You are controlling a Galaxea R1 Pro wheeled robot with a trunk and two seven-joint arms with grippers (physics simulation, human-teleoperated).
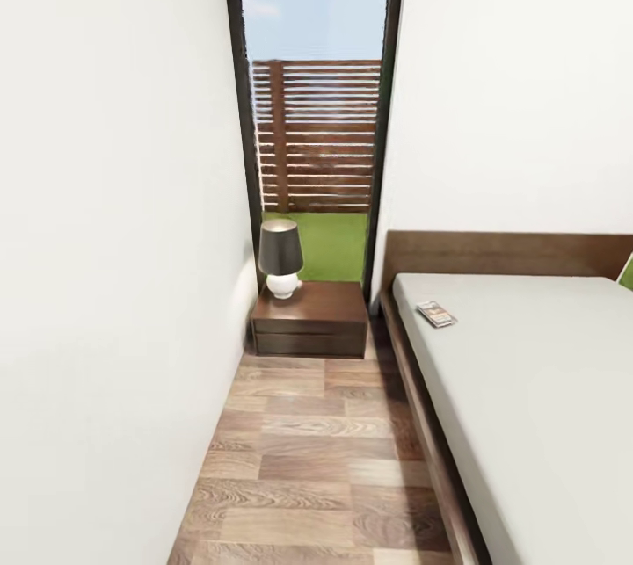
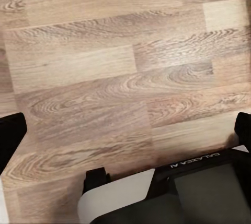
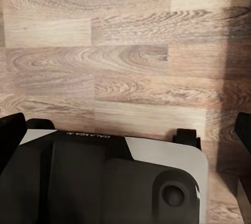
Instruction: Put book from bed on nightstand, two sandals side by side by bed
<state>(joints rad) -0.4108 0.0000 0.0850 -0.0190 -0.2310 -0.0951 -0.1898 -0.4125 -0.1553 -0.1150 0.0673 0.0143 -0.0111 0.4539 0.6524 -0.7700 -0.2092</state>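
Nearest to me, both wrist cameras look down on the wood-plank floor [image 2: 115,67]. In the left wrist view the left gripper [image 2: 128,130] shows as two black fingertips [image 2: 10,135] at opposite edges of the picture, spread wide, with nothing between them but floor; below sits the robot base [image 2: 204,182], dark grey and white, with mirrored "GALAXEA" lettering. In the right wrist view the right gripper [image 3: 125,130] stands likewise: black fingers [image 3: 10,130] far apart, holding nothing, over the same base [image 3: 104,177].

From the head view I see a narrow aisle of brown planks [image 1: 308,459] between a white wall [image 1: 105,284] on my left and the bed [image 1: 545,407] on my right. The bed has a dark brown frame and headboard and a plain pale grey mattress. The book [image 1: 436,313] lies flat on the mattress, near the headboard and close to the edge facing the aisle; it is small and thin, with a pale cover showing an orange patch, its lettering too small to read.

Farther on, the nightstand [image 1: 310,321] stands at the aisle's end, just beside the bed's head: low, dark brown, glossy top, drawer fronts. A lamp [image 1: 280,257] with a dark shade and white round base rests on its left rear corner. Behind it, a tall dark-framed window [image 1: 316,108] shows grass, a slatted wooden fence and sky.
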